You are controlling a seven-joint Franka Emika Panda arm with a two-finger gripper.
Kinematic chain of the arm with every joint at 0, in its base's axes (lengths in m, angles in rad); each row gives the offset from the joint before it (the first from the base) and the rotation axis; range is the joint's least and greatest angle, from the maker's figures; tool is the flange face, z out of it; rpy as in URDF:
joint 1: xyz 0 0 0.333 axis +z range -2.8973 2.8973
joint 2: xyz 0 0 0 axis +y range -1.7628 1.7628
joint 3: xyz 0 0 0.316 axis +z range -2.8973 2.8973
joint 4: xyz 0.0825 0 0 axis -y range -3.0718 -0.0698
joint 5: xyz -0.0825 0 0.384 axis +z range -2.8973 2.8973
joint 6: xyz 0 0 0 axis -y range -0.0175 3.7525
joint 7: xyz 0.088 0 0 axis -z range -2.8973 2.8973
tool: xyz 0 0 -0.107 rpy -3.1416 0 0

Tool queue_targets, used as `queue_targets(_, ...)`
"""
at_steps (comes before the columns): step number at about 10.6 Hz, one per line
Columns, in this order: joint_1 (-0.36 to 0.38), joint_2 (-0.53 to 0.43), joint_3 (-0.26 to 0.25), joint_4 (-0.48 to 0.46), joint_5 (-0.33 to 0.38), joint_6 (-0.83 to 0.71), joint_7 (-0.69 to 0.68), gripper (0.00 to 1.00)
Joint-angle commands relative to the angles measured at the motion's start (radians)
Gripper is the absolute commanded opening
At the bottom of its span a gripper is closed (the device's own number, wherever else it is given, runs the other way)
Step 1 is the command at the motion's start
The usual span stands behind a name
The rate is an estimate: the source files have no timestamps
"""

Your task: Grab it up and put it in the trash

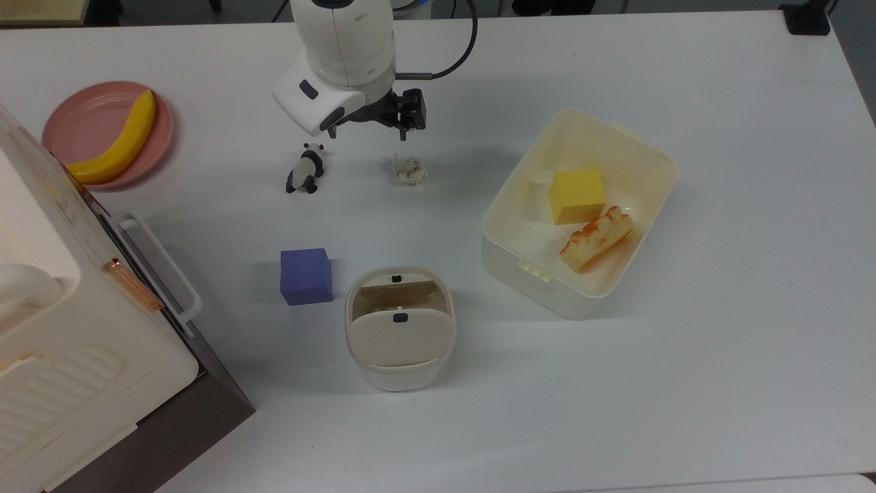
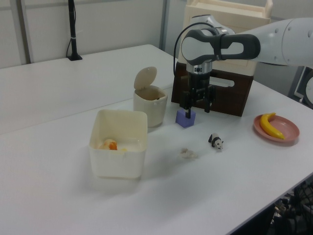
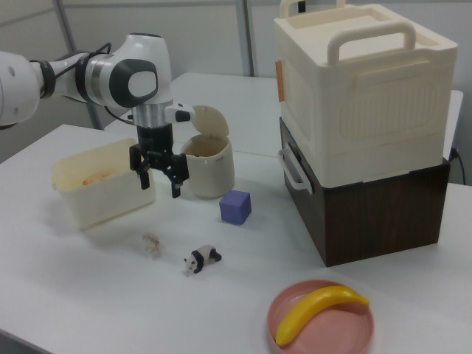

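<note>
The crumpled whitish paper wad [image 1: 409, 170] [image 2: 186, 153] [image 3: 153, 243] lies on the white table between the toy panda and the cream tub. My gripper [image 1: 369, 129] [image 2: 197, 108] [image 3: 160, 184] hangs above the table just up and to the left of the wad in the top view, apart from it. Its fingers are open with nothing between them. The trash, a small cream-beige rounded bin [image 1: 400, 329] [image 2: 150, 100] [image 3: 206, 158], stands with its flap lid tipped up and its mouth showing.
A black-and-white panda [image 1: 306, 171] lies left of the wad in the top view. A purple cube [image 1: 306, 276] sits beside the bin. The cream tub [image 1: 667, 164] holds a yellow block and bread. A pink plate [image 1: 82, 113] carries a banana. A big white appliance [image 1: 68, 342] fills the top view's lower left.
</note>
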Motion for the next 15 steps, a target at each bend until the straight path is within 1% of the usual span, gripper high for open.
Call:
queue_targets(1, 0.002, -0.065, -0.006, -0.032, -0.013, 0.011, -0.048, 1.00)
queue_targets(4, 0.013, -0.066, -0.006, -0.038, -0.013, 0.007, -0.060, 1.00)
queue_targets(8, 0.001, -0.089, -0.011, -0.035, -0.014, -0.030, -0.082, 1.00)
queue_targets(11, 0.007, -0.086, -0.008, -0.043, -0.016, -0.038, -0.083, 1.00)
queue_targets(12, 0.013, -0.092, -0.008, -0.072, -0.018, -0.032, -0.083, 1.00)
queue_targets(13, 0.014, -0.129, -0.005, -0.119, -0.022, -0.009, -0.083, 1.00)
queue_targets(14, 0.017, -0.181, -0.002, -0.214, -0.033, 0.067, -0.083, 1.00)
queue_targets(15, 0.020, -0.194, 0.013, -0.274, -0.034, 0.141, -0.079, 1.00)
